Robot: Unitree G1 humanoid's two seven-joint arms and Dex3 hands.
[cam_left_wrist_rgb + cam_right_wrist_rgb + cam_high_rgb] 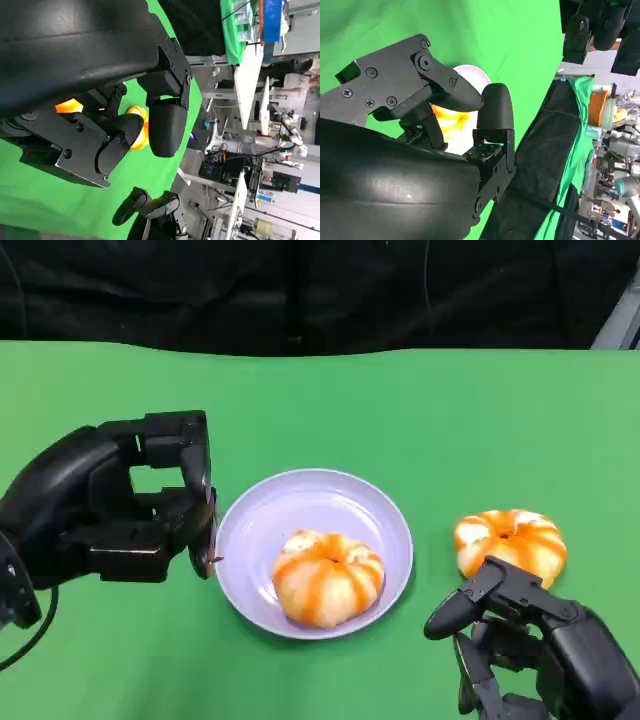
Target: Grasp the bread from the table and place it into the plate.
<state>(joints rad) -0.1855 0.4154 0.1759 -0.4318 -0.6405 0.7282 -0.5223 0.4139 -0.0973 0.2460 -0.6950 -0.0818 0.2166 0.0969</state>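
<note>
My right hand (530,640) is running off the lower right corner of the head view, fingers nearly closed and holding nothing. My left hand (150,505) is sitting at the left, closed and empty, beside the pale lavender round plate (250,530), which is carrying one orange-striped glazed bread bun (327,576). A second orange-striped bread bun (512,538) is lying on the green table (420,410), right of the plate, above my right hand.

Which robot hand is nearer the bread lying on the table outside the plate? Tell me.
Right. The right robot hand sits just below the bread on the table, fingers almost reaching it. The left robot hand is beside the plate, on its left side.
</note>
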